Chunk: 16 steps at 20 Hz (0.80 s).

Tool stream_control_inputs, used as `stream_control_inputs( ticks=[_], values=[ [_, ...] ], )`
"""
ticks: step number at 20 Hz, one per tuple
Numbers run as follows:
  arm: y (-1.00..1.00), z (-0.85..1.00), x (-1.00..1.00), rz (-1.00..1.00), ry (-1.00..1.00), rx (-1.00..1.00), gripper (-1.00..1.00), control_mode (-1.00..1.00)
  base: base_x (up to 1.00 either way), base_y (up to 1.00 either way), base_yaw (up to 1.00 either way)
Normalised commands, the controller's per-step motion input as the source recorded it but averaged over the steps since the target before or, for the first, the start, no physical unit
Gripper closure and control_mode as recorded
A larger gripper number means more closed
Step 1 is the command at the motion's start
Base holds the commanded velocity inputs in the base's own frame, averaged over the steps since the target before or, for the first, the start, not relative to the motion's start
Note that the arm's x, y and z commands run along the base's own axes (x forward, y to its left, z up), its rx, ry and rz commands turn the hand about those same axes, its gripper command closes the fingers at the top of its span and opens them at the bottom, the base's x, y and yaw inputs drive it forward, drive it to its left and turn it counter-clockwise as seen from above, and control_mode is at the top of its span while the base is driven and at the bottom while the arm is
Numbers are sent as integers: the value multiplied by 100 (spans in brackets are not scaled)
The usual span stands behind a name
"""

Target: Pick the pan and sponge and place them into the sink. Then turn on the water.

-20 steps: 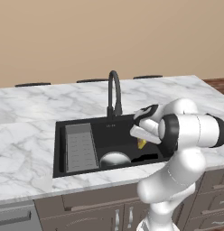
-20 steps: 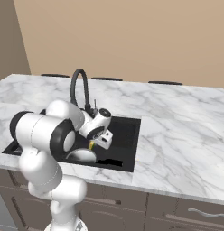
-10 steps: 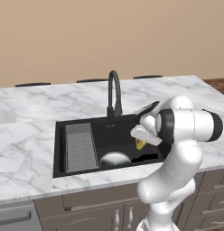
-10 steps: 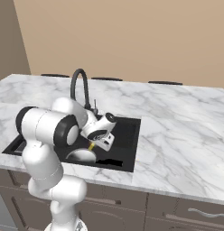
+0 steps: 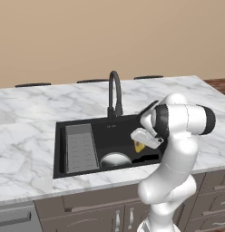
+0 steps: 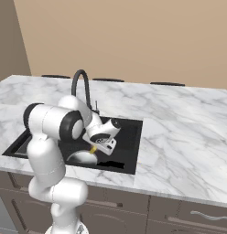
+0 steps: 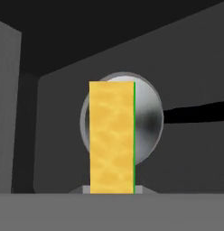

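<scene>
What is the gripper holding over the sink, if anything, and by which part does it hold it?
The gripper holds the sponge, the yellow block, by its near end; the free end points down at the pan in the sink.

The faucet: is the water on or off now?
Off. No blue stream runs from the faucet into the sink, where the pan already lies.

A glossy white arm (image 5: 178, 149) of rounded, bulbous segments is seen, ringed with dark bands at the joints. Over the sink (image 5: 105, 131), a white boxy hand is carried.
</scene>
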Motion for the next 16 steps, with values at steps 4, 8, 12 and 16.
stream_control_inputs(
  ticks=[4,8,12,16],
  values=[
    [8,-18,3,3,0,-4,100,-100,0,0,0],
    [10,-14,5,1,1,-2,100,-100,0,0,0],
    [11,-10,8,1,1,-1,100,-100,0,0,0],
    [5,-13,6,3,0,2,100,-100,0,0,0]
  ],
)
